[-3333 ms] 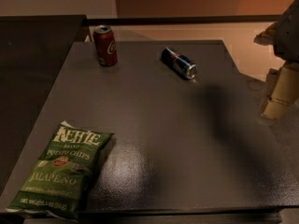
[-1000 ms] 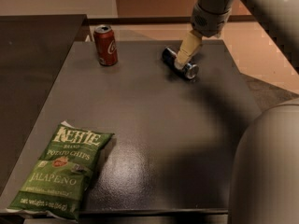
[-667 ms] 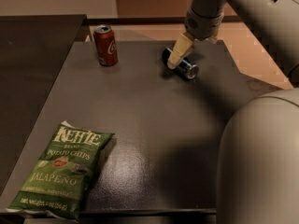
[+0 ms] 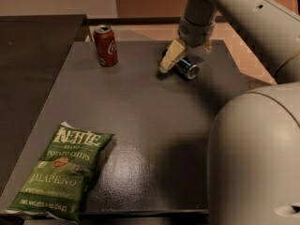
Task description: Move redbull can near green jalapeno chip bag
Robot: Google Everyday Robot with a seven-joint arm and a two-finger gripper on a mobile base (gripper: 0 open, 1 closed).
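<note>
The redbull can [image 4: 189, 69] lies on its side at the back of the dark table [image 4: 154, 121], silver top facing front right. My gripper [image 4: 181, 61] hangs from the arm directly over it, open. One cream finger [image 4: 169, 56] reaches down along the can's left side, and the other is mostly hidden behind the can. The green jalapeno chip bag [image 4: 61, 168] lies flat at the table's front left corner, far from the can.
A red cola can [image 4: 105, 45] stands upright at the back left of the table. My arm's large grey body [image 4: 255, 153] fills the right foreground and hides the table's front right part. A darker counter [image 4: 33, 69] adjoins on the left.
The arm came in from the right and reached the redbull can. Over the last second the gripper has lowered and shifted slightly left around it. The can, the bag and the cola can have not moved.
</note>
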